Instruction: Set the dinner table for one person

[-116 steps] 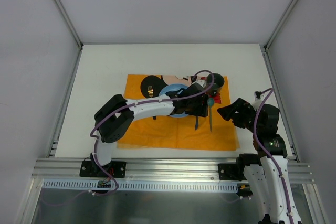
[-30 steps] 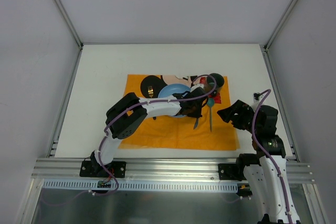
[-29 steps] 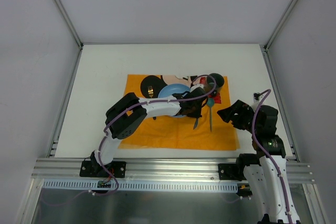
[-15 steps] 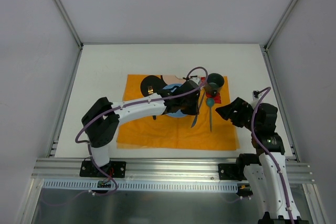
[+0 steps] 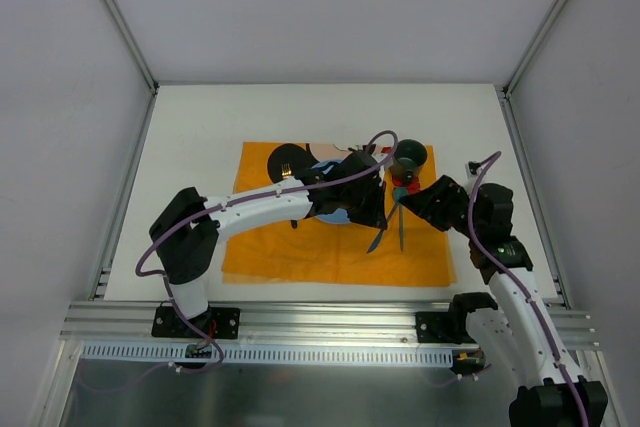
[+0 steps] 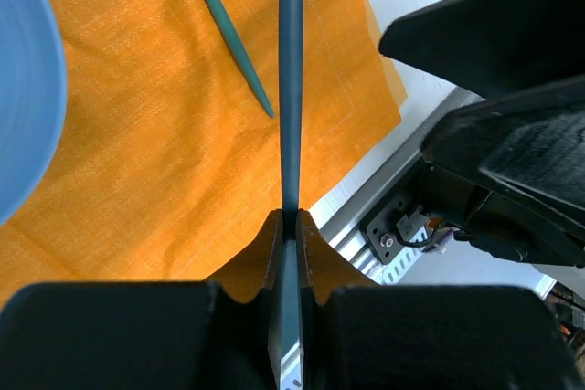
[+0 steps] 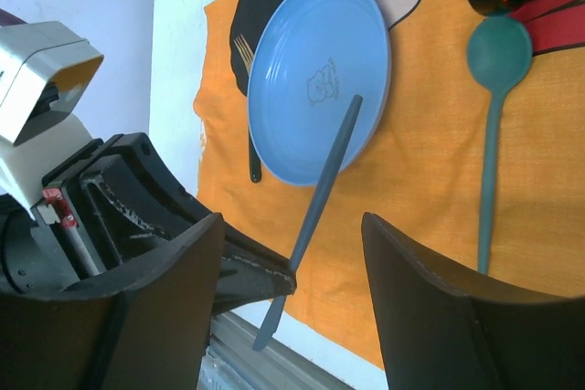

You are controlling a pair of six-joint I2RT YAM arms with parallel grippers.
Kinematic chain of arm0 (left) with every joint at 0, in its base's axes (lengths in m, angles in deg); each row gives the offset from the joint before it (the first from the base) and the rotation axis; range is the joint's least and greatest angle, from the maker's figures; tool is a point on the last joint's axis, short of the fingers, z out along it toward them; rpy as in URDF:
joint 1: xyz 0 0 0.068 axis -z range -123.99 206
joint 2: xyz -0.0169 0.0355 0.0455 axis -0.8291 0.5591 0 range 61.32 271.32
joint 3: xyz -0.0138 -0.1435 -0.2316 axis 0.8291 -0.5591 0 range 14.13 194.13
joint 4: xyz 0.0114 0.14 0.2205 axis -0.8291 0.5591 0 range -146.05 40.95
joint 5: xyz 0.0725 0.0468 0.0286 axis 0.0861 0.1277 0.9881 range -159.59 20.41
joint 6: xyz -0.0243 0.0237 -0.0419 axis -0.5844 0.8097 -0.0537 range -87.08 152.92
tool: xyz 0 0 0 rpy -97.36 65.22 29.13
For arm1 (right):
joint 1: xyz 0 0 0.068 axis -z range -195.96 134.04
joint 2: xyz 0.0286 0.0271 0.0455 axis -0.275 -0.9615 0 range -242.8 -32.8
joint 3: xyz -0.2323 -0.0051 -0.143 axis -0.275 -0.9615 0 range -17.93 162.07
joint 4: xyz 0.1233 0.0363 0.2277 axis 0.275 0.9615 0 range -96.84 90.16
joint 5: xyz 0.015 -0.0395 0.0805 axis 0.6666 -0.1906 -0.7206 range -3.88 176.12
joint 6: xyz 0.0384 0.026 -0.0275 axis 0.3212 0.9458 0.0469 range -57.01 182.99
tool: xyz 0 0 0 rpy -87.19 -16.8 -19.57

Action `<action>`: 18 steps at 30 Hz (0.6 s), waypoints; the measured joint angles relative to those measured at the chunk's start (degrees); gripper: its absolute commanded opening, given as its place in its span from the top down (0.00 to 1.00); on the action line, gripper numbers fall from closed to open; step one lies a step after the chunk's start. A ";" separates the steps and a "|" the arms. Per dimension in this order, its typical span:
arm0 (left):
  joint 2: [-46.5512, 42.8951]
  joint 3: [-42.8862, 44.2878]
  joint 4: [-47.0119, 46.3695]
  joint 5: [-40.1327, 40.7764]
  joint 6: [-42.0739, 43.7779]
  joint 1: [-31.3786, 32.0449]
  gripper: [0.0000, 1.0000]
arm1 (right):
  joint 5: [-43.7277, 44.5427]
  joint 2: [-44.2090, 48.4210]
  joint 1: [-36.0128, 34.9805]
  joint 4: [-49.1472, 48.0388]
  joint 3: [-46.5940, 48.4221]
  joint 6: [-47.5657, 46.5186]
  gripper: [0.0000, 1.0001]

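Left claw [image 6: 290,221] pinches a slim teal knife [image 6: 291,89] near one end, apparently lifted above the orange cloth placemat [image 5: 300,257] on the white rectangular desk [image 5: 200,127]. The knife looks light, stiff and slippery, best gripped on its flat sides. Right claw [image 7: 291,219] gapes empty.

White dinner table [image 5: 200,127] across the middle of the top view, between grey walls, with an aluminium rail [image 5: 320,319] along its lower edge. Directly on it, centre to centre-right: orange placemat [image 5: 300,257], flat, cartoon-printed, bare white all round.
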 measured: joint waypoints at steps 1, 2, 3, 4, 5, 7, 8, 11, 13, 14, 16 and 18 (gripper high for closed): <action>0.00 0.00 0.00 -0.44 0.00 0.00 1.00 | 0.20 -0.90 -0.55 -0.59 0.00 0.46 0.35; 0.00 0.00 0.04 -0.68 0.00 0.00 1.00 | 0.31 -1.44 -0.92 -1.07 0.00 0.74 0.35; 0.00 0.00 0.15 -0.92 0.00 0.00 1.00 | 0.57 -2.01 -1.33 -1.77 0.00 1.09 0.36; -0.02 0.00 0.20 -0.98 0.00 0.00 1.00 | 0.90 -2.49 -1.73 -2.47 0.00 1.33 0.36; -0.02 0.00 0.31 -1.20 0.00 0.00 1.00 | 1.20 -2.89 -2.10 -3.08 0.00 1.57 0.36; -0.07 0.00 0.44 -1.68 0.00 0.00 1.00 | 1.62 -3.43 -2.60 -3.96 0.00 1.97 0.38; -0.15 0.00 0.44 -1.84 0.00 0.00 1.00 | 1.84 -3.67 -2.73 -4.31 0.00 2.12 0.38; -0.79 0.00 0.85 -1.99 -0.02 0.00 1.00 | 2.43 -4.11 -2.82 -5.29 0.00 2.47 0.43; -1.60 0.00 0.92 -2.05 -0.02 0.00 1.00 | 2.86 -4.46 -2.99 -6.25 -0.02 2.80 0.43; -2.16 0.00 0.92 -2.05 -0.02 0.00 1.00 | 3.02 -4.66 -3.10 -6.67 -0.02 2.84 0.43; -3.43 0.00 0.90 -2.05 -0.02 0.00 1.00 | 3.30 -5.09 -3.45 -7.34 -0.11 3.08 0.43; -4.66 0.00 0.90 -2.08 -0.02 0.00 1.00 | 3.50 -5.46 -3.87 -7.98 -0.42 3.28 0.44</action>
